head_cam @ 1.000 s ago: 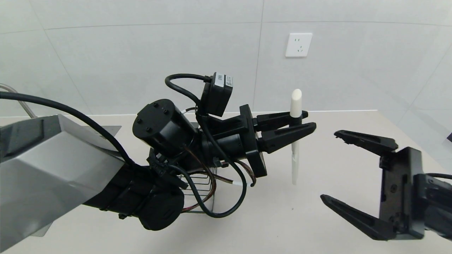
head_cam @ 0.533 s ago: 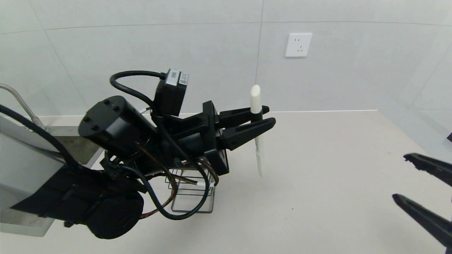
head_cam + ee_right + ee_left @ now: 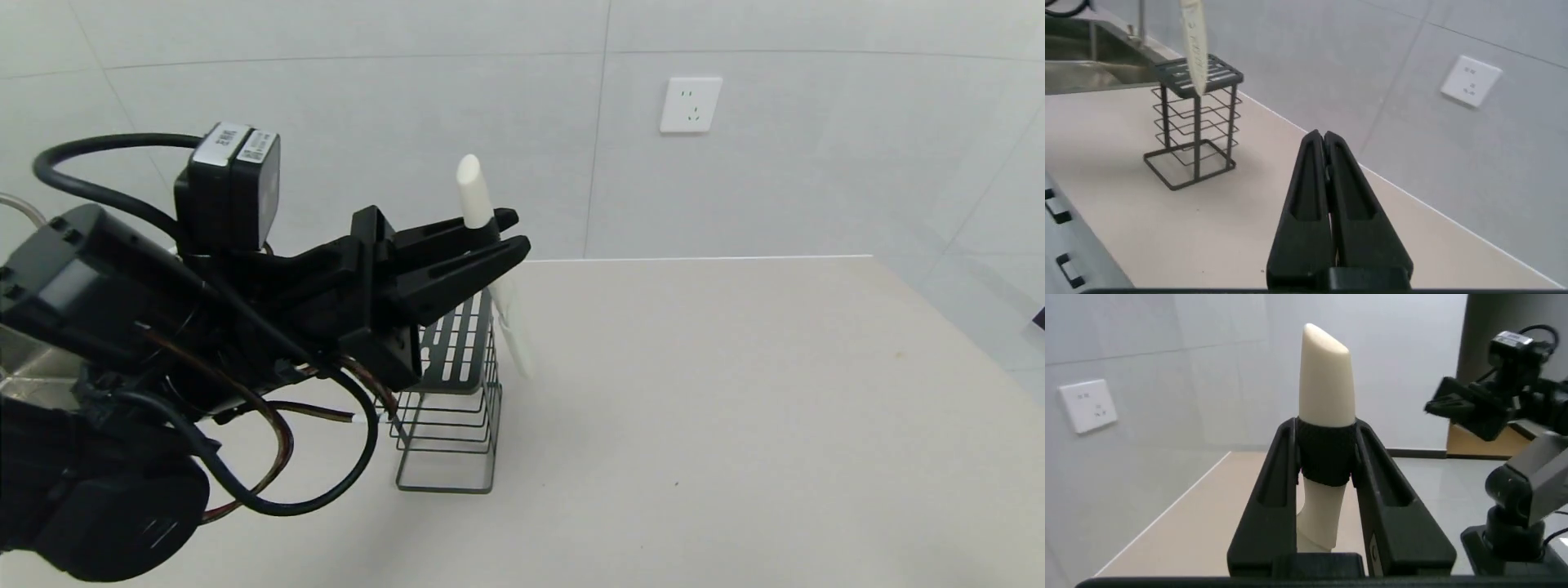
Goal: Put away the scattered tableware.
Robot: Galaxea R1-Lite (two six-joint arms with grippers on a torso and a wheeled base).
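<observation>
Leftward, my left gripper (image 3: 510, 231) has carried the white knife (image 3: 471, 186), clamped upright, to the wire cutlery rack's (image 3: 447, 441) right edge; my right gripper (image 3: 1325, 140) is closed, empty. Lowering now, I'd risk the blade missing the slots and tipping the rack.

A wall (image 3: 367, 163) of large pale grey tiles with thin seams runs behind the work area, and a white socket (image 3: 691, 104) is set into it up on the right. Below it lies a smooth beige counter (image 3: 735, 425), which meets the wall in a straight pale line. At the counter's left end a steel sink (image 3: 1094, 73) is sunk into the top. The light is soft and even, and shadows on the counter are faint. In the left wrist view a pale, glossy floor (image 3: 1437, 478) spreads beyond the counter's far edge, ending at a dark strip along the base of the far wall.
</observation>
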